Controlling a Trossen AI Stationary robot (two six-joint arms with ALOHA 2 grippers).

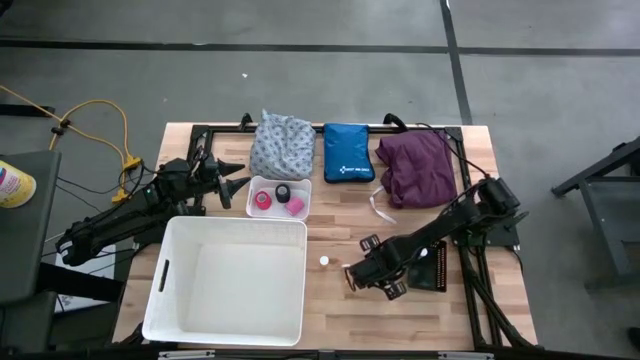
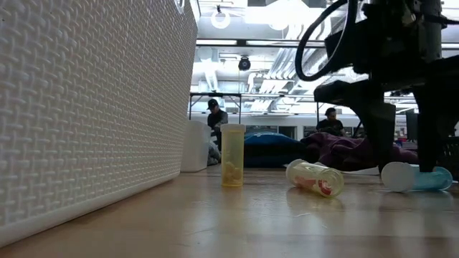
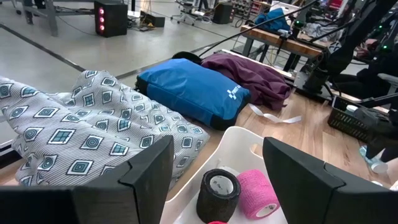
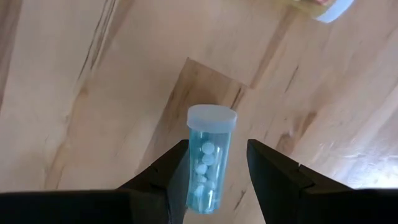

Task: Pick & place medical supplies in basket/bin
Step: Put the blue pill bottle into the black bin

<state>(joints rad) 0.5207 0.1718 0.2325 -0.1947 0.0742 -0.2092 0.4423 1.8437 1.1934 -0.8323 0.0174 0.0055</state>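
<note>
The right gripper [image 4: 214, 165] sits low over the wooden table [image 1: 420, 300], a little right of its middle toward the front, its two dark fingers [image 4: 277, 174] set narrowly on either side of a blue vial [image 4: 208, 165] with a white cap. The vial lies on its side on the wood, pills showing through its wall — whether the fingers actually press it cannot be told. In the low view the same blue vial shows at the foot of the dark fingers, with a clear vial [image 2: 315, 178] lying on its side just beside it and a yellow vial [image 2: 232, 165] standing upright farther along.

The left gripper [image 3: 217, 180] hangs with its fingers well apart and nothing between them, just left of a small white tray [image 1: 278, 196] near the middle of the table. In the tray sit a black tape roll [image 3: 218, 195] and a pink tape roll [image 3: 256, 194], touching each other.

Along the back edge lie a grey-white patterned cloth [image 1: 280, 145], a blue pouch [image 1: 347, 152] and a purple cloth [image 1: 418, 166] — in that order from left to right. A large white bin [image 1: 230, 280] fills the front left corner.
</note>
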